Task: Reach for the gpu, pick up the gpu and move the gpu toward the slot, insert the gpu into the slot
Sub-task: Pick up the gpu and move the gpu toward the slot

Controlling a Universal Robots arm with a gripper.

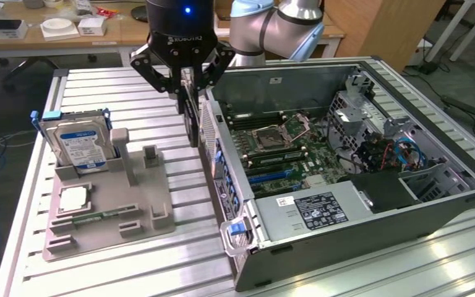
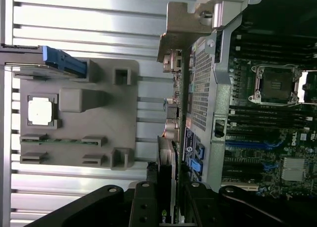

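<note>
My gripper (image 1: 190, 93) is shut on the gpu (image 1: 192, 120), which hangs edge-on and upright. It is in the air just outside the rear wall of the open computer case (image 1: 345, 238), between that wall and the grey fixture (image 1: 109, 213). In the wrist view the fingers (image 2: 144, 200) clamp the card's black cooler end (image 2: 167, 160), and its silver bracket (image 2: 181, 24) points away from me. The blue expansion slots (image 1: 271, 177) (image 2: 247, 144) lie on the motherboard inside the case, to the exterior view's right of the card.
The grey fixture holds a blue-labelled hard drive (image 1: 77, 142), a square processor chip (image 1: 72, 199) and a small green memory stick (image 1: 97, 217). The case's rear wall (image 1: 221, 167), drive cage and cables (image 1: 386, 151) stand close by. A ribbed aluminium table (image 1: 122, 93) lies underneath.
</note>
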